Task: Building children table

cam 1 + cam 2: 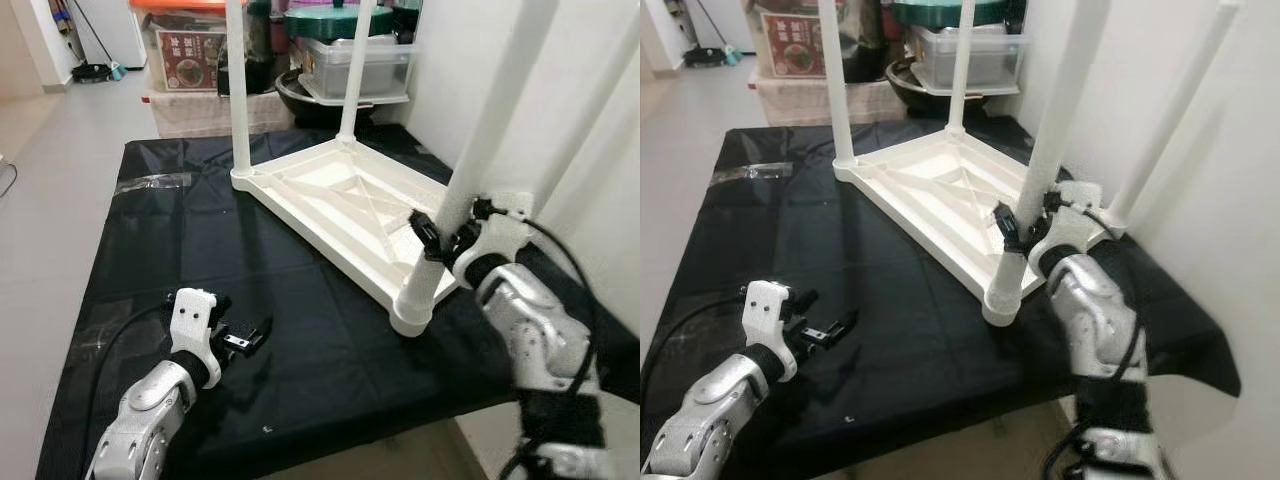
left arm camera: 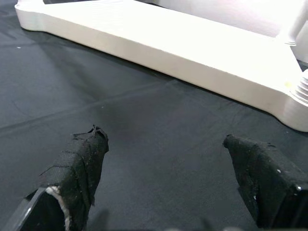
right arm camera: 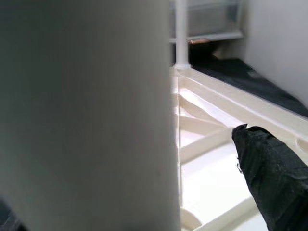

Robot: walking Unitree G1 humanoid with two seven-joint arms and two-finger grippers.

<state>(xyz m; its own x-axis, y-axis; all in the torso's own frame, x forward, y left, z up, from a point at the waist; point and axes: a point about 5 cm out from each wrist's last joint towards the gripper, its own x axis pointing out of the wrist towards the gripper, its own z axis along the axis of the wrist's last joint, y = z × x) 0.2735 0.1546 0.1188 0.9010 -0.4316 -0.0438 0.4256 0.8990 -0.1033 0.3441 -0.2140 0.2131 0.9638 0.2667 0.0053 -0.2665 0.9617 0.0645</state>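
With the right gripper (image 1: 437,238) open at the near leg (image 1: 470,170) of the upturned tabletop (image 1: 340,205) and the left gripper (image 1: 245,338) released beside it, a crooked push could jam the leg's thread

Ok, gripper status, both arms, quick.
Left gripper: open, empty, over the black cloth.
Right gripper: open, at the near table leg of the upturned white table.

Red label on storage box (image 1: 190,52): print illegible.
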